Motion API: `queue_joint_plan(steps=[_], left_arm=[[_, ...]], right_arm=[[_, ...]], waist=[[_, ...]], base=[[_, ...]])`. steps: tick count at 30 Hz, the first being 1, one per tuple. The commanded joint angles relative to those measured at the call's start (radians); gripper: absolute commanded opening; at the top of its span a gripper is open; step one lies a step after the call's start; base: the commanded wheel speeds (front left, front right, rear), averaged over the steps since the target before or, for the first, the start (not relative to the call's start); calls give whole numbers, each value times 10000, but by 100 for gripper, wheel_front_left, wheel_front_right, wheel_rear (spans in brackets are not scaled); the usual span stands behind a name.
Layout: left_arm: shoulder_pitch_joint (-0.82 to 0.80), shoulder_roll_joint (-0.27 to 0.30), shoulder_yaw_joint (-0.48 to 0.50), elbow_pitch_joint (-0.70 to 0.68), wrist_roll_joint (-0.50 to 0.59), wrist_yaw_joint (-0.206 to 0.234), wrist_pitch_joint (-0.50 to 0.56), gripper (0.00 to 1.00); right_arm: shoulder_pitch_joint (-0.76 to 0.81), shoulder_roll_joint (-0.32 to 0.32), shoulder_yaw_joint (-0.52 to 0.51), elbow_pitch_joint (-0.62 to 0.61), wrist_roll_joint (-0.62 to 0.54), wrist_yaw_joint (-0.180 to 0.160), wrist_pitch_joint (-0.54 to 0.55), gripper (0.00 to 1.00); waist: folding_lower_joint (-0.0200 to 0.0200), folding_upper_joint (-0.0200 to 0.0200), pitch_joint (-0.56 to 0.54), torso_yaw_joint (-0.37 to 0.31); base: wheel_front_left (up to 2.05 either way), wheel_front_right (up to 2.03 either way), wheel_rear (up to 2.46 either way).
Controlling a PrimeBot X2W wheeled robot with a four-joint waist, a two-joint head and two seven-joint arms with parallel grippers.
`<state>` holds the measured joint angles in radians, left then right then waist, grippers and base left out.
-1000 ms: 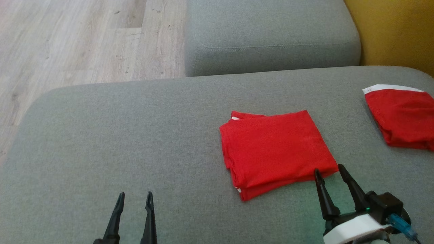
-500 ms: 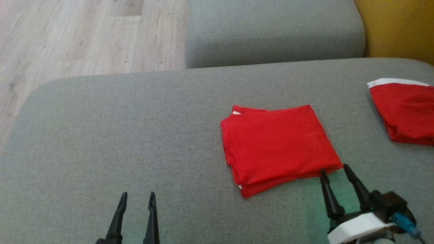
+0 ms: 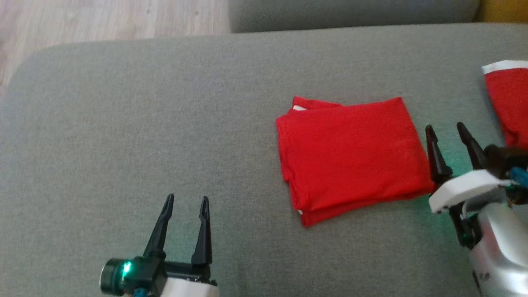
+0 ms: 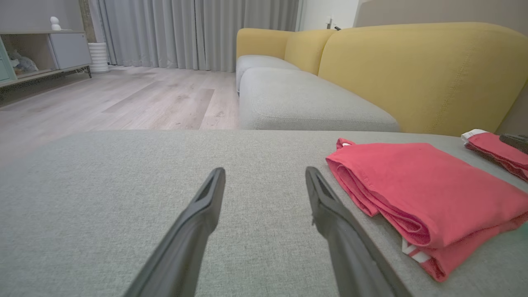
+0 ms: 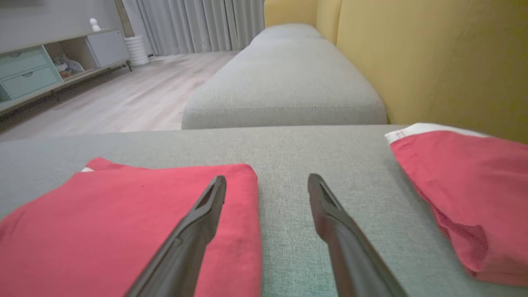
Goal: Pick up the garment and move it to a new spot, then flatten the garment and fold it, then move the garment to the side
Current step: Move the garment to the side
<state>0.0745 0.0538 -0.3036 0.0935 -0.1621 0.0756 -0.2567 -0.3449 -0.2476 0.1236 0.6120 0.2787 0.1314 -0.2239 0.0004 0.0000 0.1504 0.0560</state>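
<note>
A: Where is the garment (image 3: pixel 350 154) found?
B: It is folded into a red rectangle and laid flat on the grey seat cushion (image 3: pixel 144 103), right of centre. White trim is shown at its far left corner and its near left edge.
A: Is it gripped?
B: No, nothing is held. The right gripper (image 3: pixel 445 126) is placed just beside the garment's right edge, fingers spread wide and pointed far. In the right wrist view one finger (image 5: pixel 200 222) is seen over that edge; contact cannot be told.
A: Left gripper (image 3: pixel 187 198)?
B: It is set near and left, well apart from the garment, fingers also spread wide, empty.
A: Surroundings?
B: A second red garment (image 3: pixel 509 103) with a white band is laid at the cushion's right edge. Another grey cushion (image 3: pixel 350 14) and wood floor (image 3: pixel 103 16) are seen beyond. A yellow backrest (image 4: pixel 420 74) is shown on the right.
</note>
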Motion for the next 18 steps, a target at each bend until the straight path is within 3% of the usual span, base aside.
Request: queue_joint_plan(steps=[1, 7, 8, 9, 10, 18], left_arm=[[-378, -35, 169, -262, -88, 79, -51, 100], [-744, -35, -80, -185, -153, 203, -51, 100], [-777, -35, -82, -182, -163, 228, -51, 100], [-801, -35, -70, -189, -178, 259, -51, 100], [-821, -35, -54, -198, -189, 286, -51, 100], [-1050, -35, -14, -232, -155, 307, -51, 100]], right_arm=[[-353, -197, 191, 66, 89, -7, 15, 100], [-913, -83, 915, 1623, 899, -7, 513, 100], [-912, -52, 1108, 1720, 1101, -7, 542, 76], [-906, -31, 1177, 1807, 1345, -7, 523, 19], [-901, -25, 1265, 1860, 1544, -7, 495, 0], [-1596, -776, 1720, 1536, 1840, -7, -240, 0]], waist=[[-4, 0, 311, 188], [-4, 0, 688, 382], [-4, 0, 718, 378], [-4, 0, 749, 359], [-4, 0, 785, 328], [-4, 0, 1163, -178]], base=[[0, 0, 0], [0, 0, 0], [0, 0, 0], [0, 0, 0], [0, 0, 0], [0, 0, 0]])
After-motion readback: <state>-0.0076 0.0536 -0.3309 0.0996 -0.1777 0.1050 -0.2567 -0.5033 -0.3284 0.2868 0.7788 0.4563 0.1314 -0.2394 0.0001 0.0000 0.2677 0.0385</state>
